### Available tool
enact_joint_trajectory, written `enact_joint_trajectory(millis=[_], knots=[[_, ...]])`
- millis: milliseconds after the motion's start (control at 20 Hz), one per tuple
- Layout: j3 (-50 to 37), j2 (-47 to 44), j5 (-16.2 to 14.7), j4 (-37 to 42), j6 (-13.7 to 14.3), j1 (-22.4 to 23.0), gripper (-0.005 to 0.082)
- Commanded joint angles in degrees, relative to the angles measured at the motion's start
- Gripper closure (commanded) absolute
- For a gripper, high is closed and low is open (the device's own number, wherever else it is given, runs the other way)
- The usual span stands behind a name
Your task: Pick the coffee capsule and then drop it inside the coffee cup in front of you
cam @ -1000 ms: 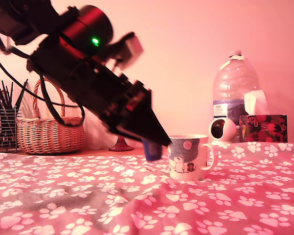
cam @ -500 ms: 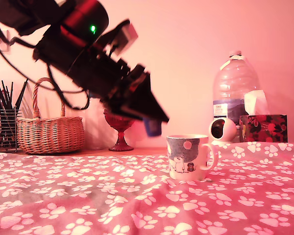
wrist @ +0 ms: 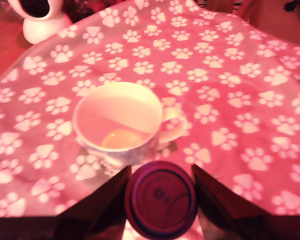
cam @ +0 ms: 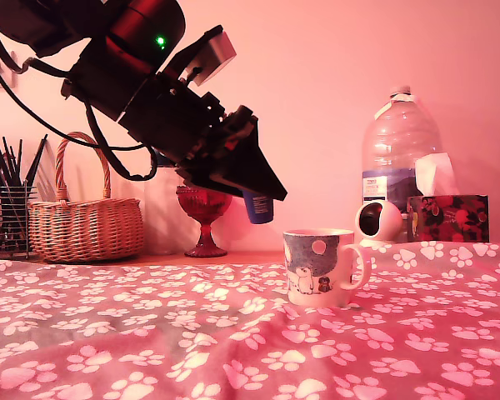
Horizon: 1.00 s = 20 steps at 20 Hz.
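Your claw grips the capsule at centre frame, short of the cup lower right; carry it over the rim before releasing.

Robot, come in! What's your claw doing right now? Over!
Claw shut on capsule, up in the air. Cup empty, just ahead, below. Nothing in between.

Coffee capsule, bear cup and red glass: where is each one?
coffee capsule (wrist: 161, 199): wrist view, on its round foil face, held between the fingers.
coffee cup (cam: 317, 267): exterior view, on its side by the bear figures.
red glass goblet (cam: 202, 205): exterior view, on its bowl, behind the arm.
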State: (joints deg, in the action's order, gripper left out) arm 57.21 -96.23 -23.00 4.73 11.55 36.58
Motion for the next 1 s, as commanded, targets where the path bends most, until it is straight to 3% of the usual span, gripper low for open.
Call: enact_joint_trajectory(millis=[0,300,950], knots=[[-0.04,0.74,0.11,1.57,-2.32,-0.22,0.0468],[2.54,0.68,0.11,2.36,-4.26,-0.24,0.0468],[17.86,-4.17,-1.22,-10.08,-4.04,-0.24,0.0468]])
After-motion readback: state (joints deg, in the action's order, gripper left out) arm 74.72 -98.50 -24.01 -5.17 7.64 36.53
